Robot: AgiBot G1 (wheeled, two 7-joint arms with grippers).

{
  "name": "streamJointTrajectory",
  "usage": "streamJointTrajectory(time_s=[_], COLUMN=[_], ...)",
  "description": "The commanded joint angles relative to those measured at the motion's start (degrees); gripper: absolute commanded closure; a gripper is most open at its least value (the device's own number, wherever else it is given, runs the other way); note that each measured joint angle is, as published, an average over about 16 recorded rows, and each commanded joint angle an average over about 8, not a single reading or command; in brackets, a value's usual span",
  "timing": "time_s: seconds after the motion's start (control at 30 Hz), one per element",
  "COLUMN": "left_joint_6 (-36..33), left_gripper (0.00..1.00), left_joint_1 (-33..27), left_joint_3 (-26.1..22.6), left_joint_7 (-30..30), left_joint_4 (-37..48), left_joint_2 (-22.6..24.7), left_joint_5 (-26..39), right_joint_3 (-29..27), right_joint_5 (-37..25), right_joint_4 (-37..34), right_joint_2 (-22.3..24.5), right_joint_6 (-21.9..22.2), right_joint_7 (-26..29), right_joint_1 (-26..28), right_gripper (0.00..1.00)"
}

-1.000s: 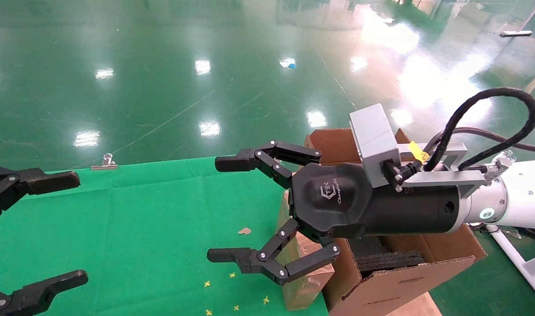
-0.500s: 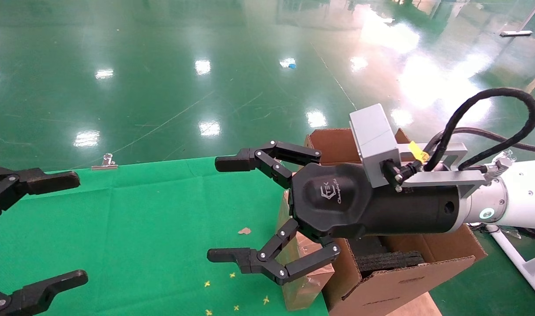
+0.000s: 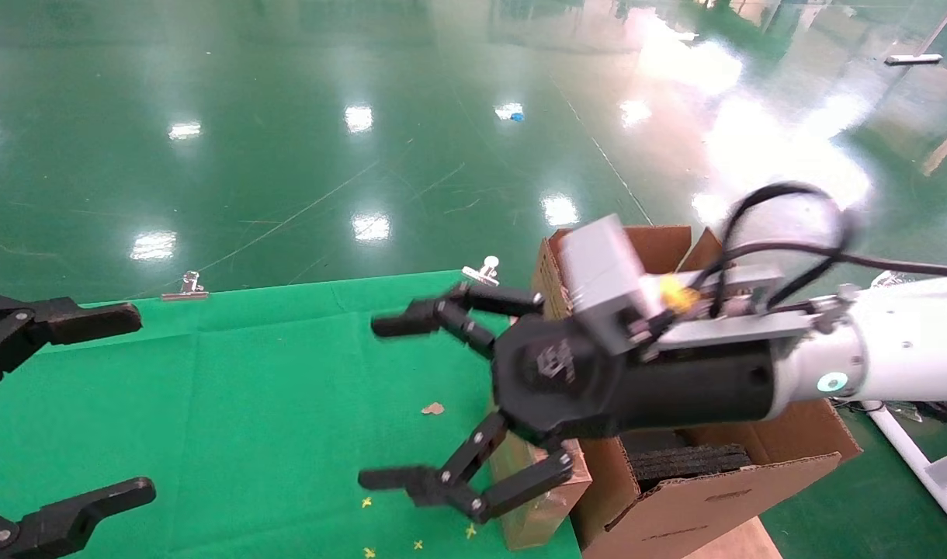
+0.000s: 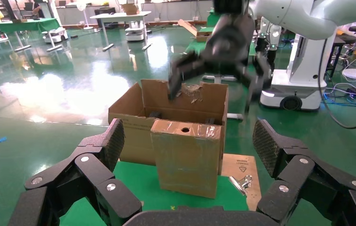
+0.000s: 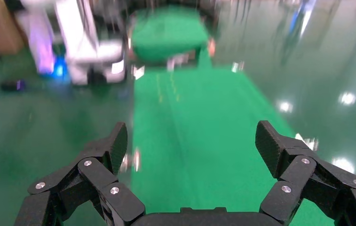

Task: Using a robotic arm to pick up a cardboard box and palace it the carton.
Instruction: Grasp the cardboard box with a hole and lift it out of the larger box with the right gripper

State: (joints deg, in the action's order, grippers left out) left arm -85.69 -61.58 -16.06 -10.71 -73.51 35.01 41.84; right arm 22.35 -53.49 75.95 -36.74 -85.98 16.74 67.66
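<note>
The cardboard box point(image 3: 537, 508) stands upright at the right edge of the green table, mostly hidden behind my right gripper; in the left wrist view the cardboard box point(image 4: 187, 157) shows a round hole in its taped top. The carton point(image 3: 714, 485) sits right behind it off the table, flaps up, black foam inside; the carton point(image 4: 133, 134) is also in the left wrist view. The robotic arm carrying my right gripper point(image 3: 379, 402) hovers above the box, open and holding nothing. My left gripper point(image 3: 136, 402) rests open at the table's left side.
Green cloth point(image 3: 272, 373) covers the table, with small yellow bits and a cardboard scrap point(image 3: 433, 408) on it. Binder clips point(image 3: 185, 289) point(image 3: 483, 272) hold the far edge. A wooden board point(image 4: 241, 165) and clip point(image 4: 241, 181) lie beside the box. Glossy green floor surrounds everything.
My right arm has swung slightly left and down and twisted at the wrist, and it is blurred with motion. The left gripper and the box have not moved.
</note>
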Motion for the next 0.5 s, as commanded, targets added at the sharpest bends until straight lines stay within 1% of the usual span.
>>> streamJointTrajectory(time_s=[0.03, 0.17, 0.33, 0.43, 0.5], left_joint_6=[0.0, 0.0, 0.0, 0.0, 0.0], left_gripper=[0.0, 0.0, 0.0, 0.0, 0.0], left_joint_1=[0.0, 0.0, 0.0, 0.0, 0.0], left_joint_3=[0.0, 0.0, -0.1, -0.1, -0.1], left_joint_7=[0.0, 0.0, 0.0, 0.0, 0.0], left_joint_4=[0.0, 0.0, 0.0, 0.0, 0.0], left_joint_2=[0.0, 0.0, 0.0, 0.0, 0.0], left_joint_5=[0.0, 0.0, 0.0, 0.0, 0.0], right_joint_3=[1.4, 8.4, 19.5, 26.7, 31.1], right_joint_5=[-2.7, -14.9, -29.6, -35.2, -36.7], right_joint_4=[0.9, 1.2, 1.1, 0.9, 0.9], right_joint_2=[0.0, -3.6, -9.1, -11.5, -12.3], right_joint_6=[0.2, -2.1, -4.4, -5.1, -5.3], right_joint_7=[1.4, 7.0, 13.8, 17.0, 18.9], right_joint_1=[1.3, 9.0, 19.7, 26.6, 31.2], right_gripper=[0.0, 0.0, 0.0, 0.0, 0.0])
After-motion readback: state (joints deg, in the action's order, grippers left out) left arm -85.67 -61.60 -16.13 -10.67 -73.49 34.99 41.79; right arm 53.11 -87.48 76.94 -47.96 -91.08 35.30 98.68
